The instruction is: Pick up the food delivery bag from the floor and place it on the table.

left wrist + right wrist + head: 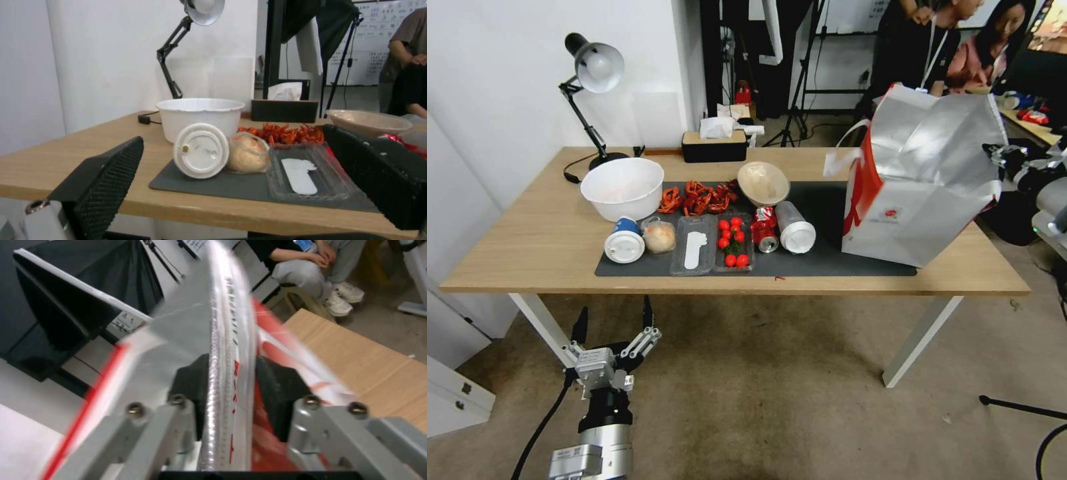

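The food delivery bag, white and red with silver foil lining, stands tilted on the right end of the table, its lower edge on the dark grey mat. My right gripper is opening to let go of the bag's upper right rim. In the right wrist view its black pads stand apart on either side of the bag's edge. My left gripper hangs open low over the floor, in front of the table's left leg, with nothing between its fingers.
Left of the bag, the mat holds a white bowl, a beige bowl, crayfish, a lidded cup, tomatoes, a can and a clear tray. A desk lamp and tissue box stand behind. People sit beyond the table.
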`<state>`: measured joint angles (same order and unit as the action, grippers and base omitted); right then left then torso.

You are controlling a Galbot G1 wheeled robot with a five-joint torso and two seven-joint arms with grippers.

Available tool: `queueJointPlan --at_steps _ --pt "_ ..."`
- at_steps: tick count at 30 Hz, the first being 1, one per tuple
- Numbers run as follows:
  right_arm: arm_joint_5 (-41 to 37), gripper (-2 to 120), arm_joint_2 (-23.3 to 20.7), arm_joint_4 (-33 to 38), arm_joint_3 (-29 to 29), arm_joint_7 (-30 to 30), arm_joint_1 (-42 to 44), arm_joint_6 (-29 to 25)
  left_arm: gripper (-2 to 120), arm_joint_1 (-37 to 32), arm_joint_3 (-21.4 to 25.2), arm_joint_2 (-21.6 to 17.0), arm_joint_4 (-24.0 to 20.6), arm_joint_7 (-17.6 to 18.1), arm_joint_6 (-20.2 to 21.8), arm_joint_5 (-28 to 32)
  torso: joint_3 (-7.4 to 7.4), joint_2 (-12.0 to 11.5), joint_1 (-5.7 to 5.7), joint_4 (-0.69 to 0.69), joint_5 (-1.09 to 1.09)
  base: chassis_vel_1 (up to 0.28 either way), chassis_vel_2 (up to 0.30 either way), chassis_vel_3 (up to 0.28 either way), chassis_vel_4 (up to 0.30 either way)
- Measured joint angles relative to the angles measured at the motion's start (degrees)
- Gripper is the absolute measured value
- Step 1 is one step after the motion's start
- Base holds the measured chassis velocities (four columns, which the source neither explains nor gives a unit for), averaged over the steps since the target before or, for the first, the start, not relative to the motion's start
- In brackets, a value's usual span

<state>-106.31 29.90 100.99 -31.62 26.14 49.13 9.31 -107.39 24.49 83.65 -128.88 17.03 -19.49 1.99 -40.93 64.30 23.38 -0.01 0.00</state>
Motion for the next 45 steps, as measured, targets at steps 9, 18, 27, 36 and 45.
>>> queueJointPlan --at_steps 9,18,27,36,45 --pt "1.9 64 0.5 -0.5 2.2 1.1 -2.9 -0.2 100 -0.2 0.3 -0.3 0.0 0.4 -0.2 0.0 0.00 0.0 0.00 0.00 0.00 0.000 0.000 0.000 0.000" --pt "7.1 96 1.0 0.6 3.3 5.6 -4.2 2.2 100 0.3 0.4 -0.3 0.3 0.6 -0.1 0.0 0.00 0.0 0.00 0.00 0.00 0.000 0.000 0.000 0.000" --pt "12.0 100 1.8 1.8 5.1 11.6 -6.9 4.0 100 0.9 0.4 -0.5 1.0 0.8 0.3 0.1 0.00 0.0 0.00 0.00 0.00 0.000 0.000 0.000 0.000" --pt "16.6 100 2.2 2.3 6.7 14.5 -8.0 4.8 100 1.0 0.3 -0.7 1.1 0.9 0.6 0.1 0.00 0.0 0.00 0.00 0.00 0.000 0.000 0.000 0.000" --pt "22.2 100 1.2 7.0 6.8 18.3 -7.2 6.5 100 0.9 0.3 -1.0 1.0 1.3 0.7 0.2 0.00 0.0 0.00 0.01 -0.01 0.000 0.000 0.000 0.000"
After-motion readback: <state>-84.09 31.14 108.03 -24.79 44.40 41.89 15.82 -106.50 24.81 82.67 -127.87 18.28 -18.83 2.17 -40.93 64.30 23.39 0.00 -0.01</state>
